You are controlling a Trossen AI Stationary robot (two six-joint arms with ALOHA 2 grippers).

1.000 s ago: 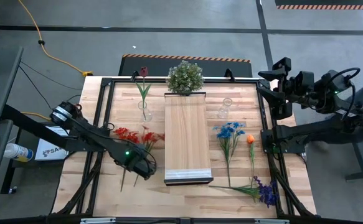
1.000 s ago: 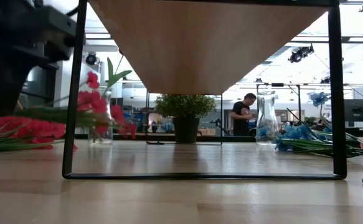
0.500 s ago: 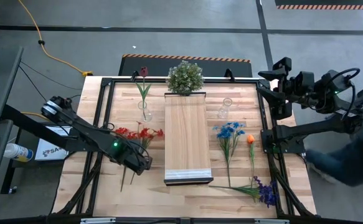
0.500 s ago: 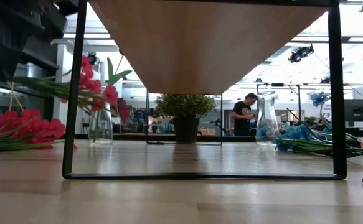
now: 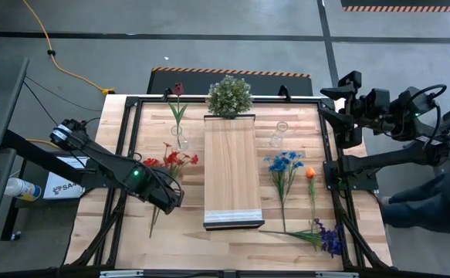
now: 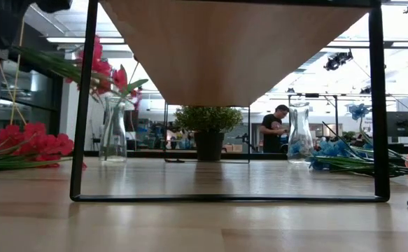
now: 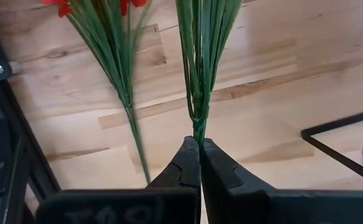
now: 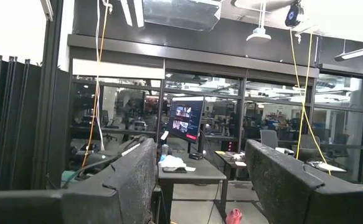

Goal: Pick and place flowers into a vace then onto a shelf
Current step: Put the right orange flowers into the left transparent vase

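My left gripper (image 5: pixel 169 193) is shut on a bunch of red flowers (image 5: pixel 180 158) and holds it above the table, left of the shelf (image 5: pixel 229 170). In the low view the bunch (image 6: pixel 99 66) stands high beside the left glass vase (image 6: pixel 113 129). That vase (image 5: pixel 181 139) holds a dark red tulip (image 5: pixel 178 89). A second red bunch (image 5: pixel 151 164) lies flat on the table. Blue (image 5: pixel 285 162), orange (image 5: pixel 310 172) and purple (image 5: pixel 331 239) flowers lie right of the shelf. My right gripper (image 8: pixel 200 186) is open and waits off the table's far right corner. My left gripper pinches the lower end of the bunch's green stems (image 7: pixel 198 129) between its two fingertips (image 7: pixel 186 163). The fingers point down across the stems, and the blooms stick out to one side of them. The bunch is lifted clear of the table, lying nearly level.
A round potted plant (image 5: pixel 229 95) stands at the shelf's far end. A second glass vase (image 5: pixel 279 135) stands right of the shelf. The shelf's black metal legs (image 6: pixel 85 105) stand close to the held bunch. A person's dark shape (image 5: pixel 433 208) is at the right of the table.
My left gripper has risen and gone a little toward the far edge and the left vase, still shut on the red bunch. The bunch has been lifted clear of the table; the other red bunch has stayed where it was.
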